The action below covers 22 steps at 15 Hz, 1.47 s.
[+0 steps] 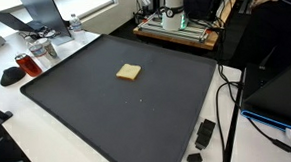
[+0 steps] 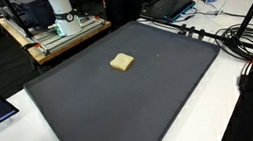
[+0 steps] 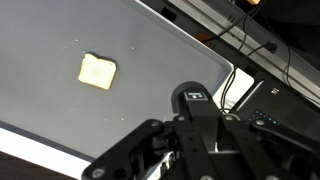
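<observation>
Brightness: bright, even indoor light in both exterior views.
Source: strongest at the upper left of an exterior view.
Glare: white desk (image 1: 38,132) nearly washed out; dark mat (image 1: 117,108) carries a pale sheen.
Shadows: soft; bread slice (image 3: 97,71) casts almost none.
Focus: tool (image 3: 140,165) dark and soft at the wrist view's bottom.
Sharpness: coarse throughout.
</observation>
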Motion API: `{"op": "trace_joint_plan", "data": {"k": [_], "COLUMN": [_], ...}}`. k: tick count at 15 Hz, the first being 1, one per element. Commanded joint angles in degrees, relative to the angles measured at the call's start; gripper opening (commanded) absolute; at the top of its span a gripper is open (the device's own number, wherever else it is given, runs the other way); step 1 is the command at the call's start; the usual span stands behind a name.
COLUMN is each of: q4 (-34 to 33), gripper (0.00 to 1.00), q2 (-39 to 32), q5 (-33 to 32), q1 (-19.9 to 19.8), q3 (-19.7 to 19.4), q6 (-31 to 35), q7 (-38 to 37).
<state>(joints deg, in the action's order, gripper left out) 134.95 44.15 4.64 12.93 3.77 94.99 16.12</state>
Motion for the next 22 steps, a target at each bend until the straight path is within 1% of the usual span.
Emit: {"op": "trace_joint_plan", "data": {"k": [1,3,4,5,7,10,13,15,17,18,20,22], "q4": [-0.09,-0.09,-0.09,-0.56,-2.36,-4.15,-5.86,-6.86,-6.81,-6.46,-6.38,-5.78], "gripper": [0.21,0.21,0.06,0.06,0.06,0.06,0.06,0.06,0.06,0.05,0.05,0.06], "q2": [0.26,0.71,0.81,-0.42,-5.28,-12.15,-18.95,-22.88,-26.02,-27.49,-30.1,-32.52], "q5": [0.0,-0.01,-0.01,0.07,0.99,1.81,1.35,1.91,2.06,1.78,3.05,2.59], "q1": [0.0,0.01,0.01,-0.08,-0.21,-0.48,-2.65,-4.26,-6.23,-7.38,-8.45,-9.48], "q3": [0.06,0.06,0.06,-0.17,-0.61,-0.07,-0.1,-1.29,-2.1,-2.22,-2.78,-2.26], "q6": [-0.09,-0.12,-0.12,0.7,2.98,8.38,14.18,16.16,20.0,22.24,24.32,26.9], "q7": [-0.02,-0.02,-0.02,0.17,0.1,-1.38,-5.95,-7.66,-9.78,-12.01,-14.03,-18.11]}}
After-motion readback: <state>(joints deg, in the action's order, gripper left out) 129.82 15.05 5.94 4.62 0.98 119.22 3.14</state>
